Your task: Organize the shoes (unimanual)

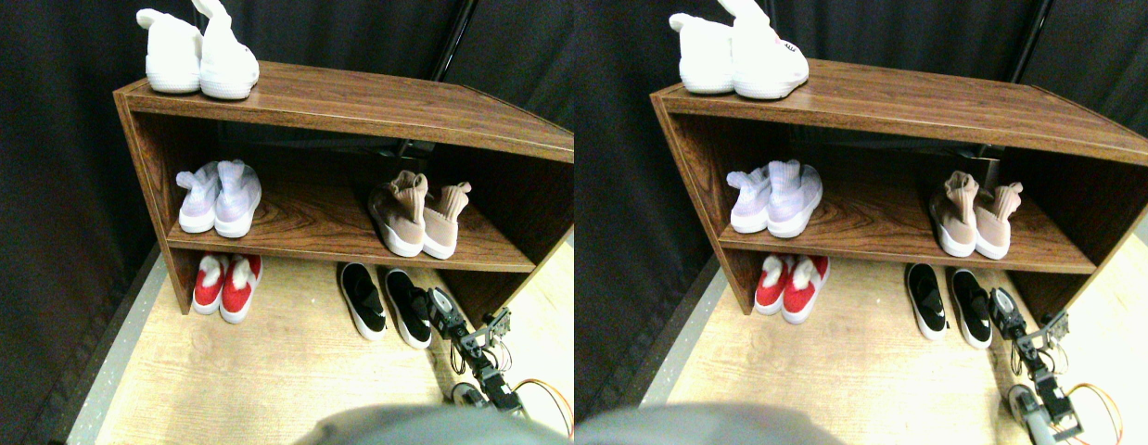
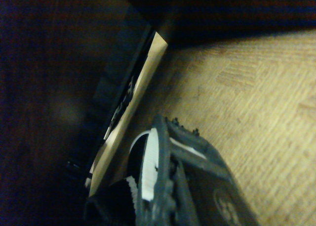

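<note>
- Black slip-ons [image 1: 386, 302] with white soles sit side by side on the floor [image 1: 259, 371] under the wooden rack [image 1: 351, 102], apparently parked as a pair.
- Tan knit sneakers [image 1: 416, 215] share the middle shelf above them.
- Right gripper [image 1: 441, 306] rests just beside the nearer slip-on; whether its jaws are parted or closed cannot be told.

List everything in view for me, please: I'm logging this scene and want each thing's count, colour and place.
Shelf unit: one, dark brown wood, against a black curtain.
White shoes: one pair, on top of the shelf unit, left end.
Pale lilac-white shoes: one pair, middle shelf, left.
Tan shoes: one pair, white soles, middle shelf, right.
Red shoes: one pair, white trim, floor level, left.
Black shoes: one pair, white soles, floor level, right.
Floor: light wood.
Claw: one, black, beside the right black shoe.
</note>
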`<state>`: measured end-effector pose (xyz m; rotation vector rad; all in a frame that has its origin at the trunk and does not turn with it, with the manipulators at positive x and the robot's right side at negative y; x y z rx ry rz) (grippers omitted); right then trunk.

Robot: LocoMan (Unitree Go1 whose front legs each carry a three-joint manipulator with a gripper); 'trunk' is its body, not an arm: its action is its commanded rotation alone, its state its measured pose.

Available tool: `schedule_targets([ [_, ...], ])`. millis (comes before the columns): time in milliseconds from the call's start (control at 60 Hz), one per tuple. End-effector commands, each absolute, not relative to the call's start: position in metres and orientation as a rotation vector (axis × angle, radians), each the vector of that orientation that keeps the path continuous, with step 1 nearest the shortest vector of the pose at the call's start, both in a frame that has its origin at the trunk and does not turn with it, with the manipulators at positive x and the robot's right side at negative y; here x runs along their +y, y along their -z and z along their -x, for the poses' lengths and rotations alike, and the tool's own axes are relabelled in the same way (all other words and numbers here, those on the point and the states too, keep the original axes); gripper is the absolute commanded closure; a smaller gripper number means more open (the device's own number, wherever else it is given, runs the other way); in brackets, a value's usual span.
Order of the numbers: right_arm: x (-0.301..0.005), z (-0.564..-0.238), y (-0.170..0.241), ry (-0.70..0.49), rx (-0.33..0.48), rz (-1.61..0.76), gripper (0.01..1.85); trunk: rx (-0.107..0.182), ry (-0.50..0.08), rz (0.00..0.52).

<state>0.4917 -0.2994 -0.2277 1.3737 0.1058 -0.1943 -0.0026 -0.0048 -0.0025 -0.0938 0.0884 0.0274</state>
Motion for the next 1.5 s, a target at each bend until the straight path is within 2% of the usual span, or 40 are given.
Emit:
schedule_targets([
  [17, -0.299, -0.495, 0.228, 0.178, 0.078, -1.377, 1.8, 0.107, -0.053, 0.12],
  [500, -0.278, -0.497, 0.227, 0.188, 0.122, -1.417, 1.8, 0.115, -0.061, 0.127],
  [867, -0.269, -0.5, 0.226, 0.172, 0.106, -1.455, 1.8, 0.119, -0.062, 0.131],
  [1133, -0.265, -0.5, 0.225, 0.224, 0.097, -1.458, 1.8, 0.125, -0.058, 0.13],
  [1300, -0.263, -0.5, 0.225, 0.195, 0.098, -1.457, 1.8, 0.123, -0.054, 0.127],
  [1500, -0.271, -0.504, 0.226, 0.22, 0.071, -1.419, 1.8, 0.122, -0.052, 0.125],
])
